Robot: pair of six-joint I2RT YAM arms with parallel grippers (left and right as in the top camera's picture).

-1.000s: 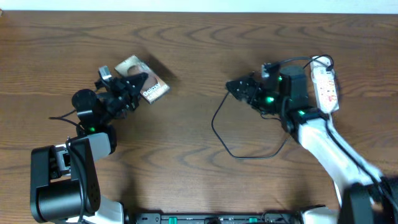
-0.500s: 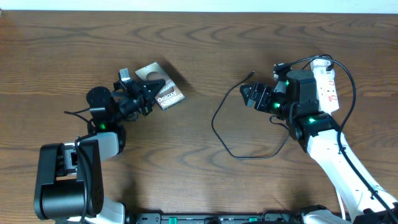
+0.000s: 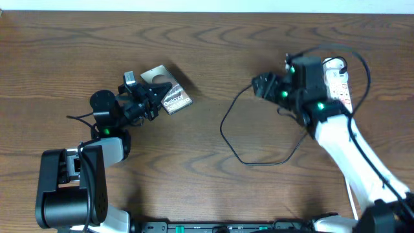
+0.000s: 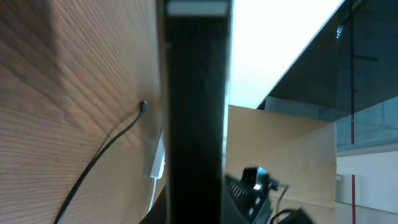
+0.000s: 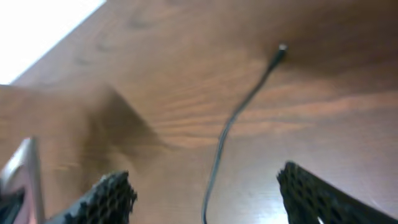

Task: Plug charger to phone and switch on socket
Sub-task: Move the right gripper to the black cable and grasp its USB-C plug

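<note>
The phone [image 3: 169, 97], grey-silver with "Galaxy" lettering, lies tilted left of centre with my left gripper [image 3: 151, 98] shut on its left end. In the left wrist view the phone [image 4: 196, 112] is a dark upright band filling the middle. The charger cable [image 3: 226, 136] loops across the table centre, and its upper end runs under my right gripper [image 3: 260, 85]. In the right wrist view the charger [image 5: 233, 121] passes between the fingers [image 5: 112, 194] of my open right gripper [image 5: 208, 199], with its connector tip [image 5: 281, 50] lying ahead. The white socket [image 3: 339, 83] is partly hidden behind the right arm.
A white cord [image 4: 158, 167] shows past the phone in the left wrist view, with the charger tip [image 4: 144, 106] beyond it. The table's far edge [image 3: 207, 13] runs along the top. The arm bases [image 3: 65, 188] stand at the front.
My left gripper carried the phone a little to the right, then held still. My right gripper drew back, then moved up toward the cable's end, its jaws narrowing somewhat.
</note>
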